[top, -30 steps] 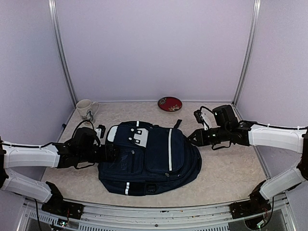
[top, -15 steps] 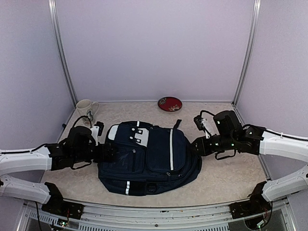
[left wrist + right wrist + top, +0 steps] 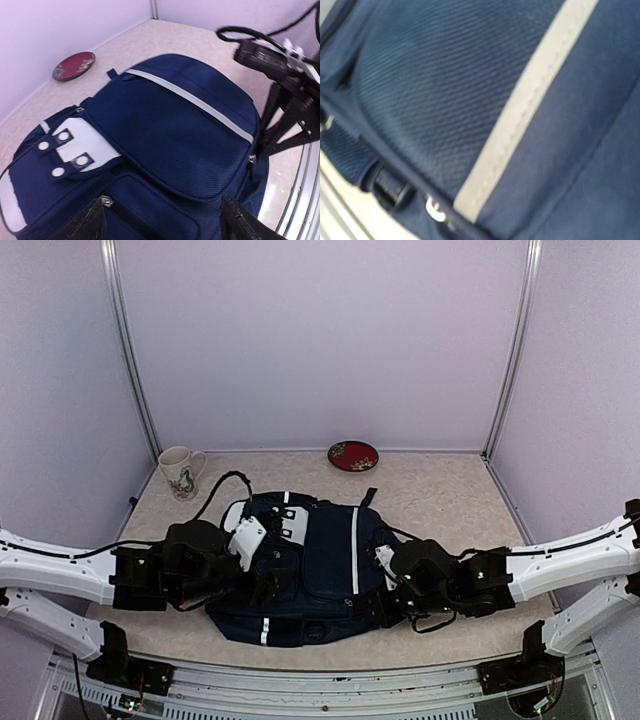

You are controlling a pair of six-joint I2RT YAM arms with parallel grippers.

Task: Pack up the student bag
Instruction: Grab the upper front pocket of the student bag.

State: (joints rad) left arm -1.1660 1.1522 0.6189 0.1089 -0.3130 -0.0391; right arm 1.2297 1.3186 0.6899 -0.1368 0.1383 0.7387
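Note:
The student bag (image 3: 330, 540) lies flat mid-table, dark navy with a white top patch and a thin white stripe. My left gripper (image 3: 268, 585) hovers over its near left part. In the left wrist view this gripper (image 3: 165, 227) is open. Its fingertips (image 3: 87, 225) straddle the square front pocket (image 3: 150, 210) with only bag fabric between them. My right gripper (image 3: 368, 605) is pressed against the bag's near right corner. The right wrist view is filled by blurred navy fabric (image 3: 445, 90), the white stripe (image 3: 530, 100) and a metal zipper pull (image 3: 434, 209). No right fingers show there.
A cream mug (image 3: 180, 470) stands at the back left. A small red plate (image 3: 352, 455) lies by the back wall, also seen as the red plate (image 3: 74, 65) in the left wrist view. The right arm (image 3: 280, 65) reaches in from the right. The metal table edge runs along the near side.
Both arms swung in over the near half of the bag. The left gripper went from the bag's left side to over the front pocket, the right from the far right to the near right corner.

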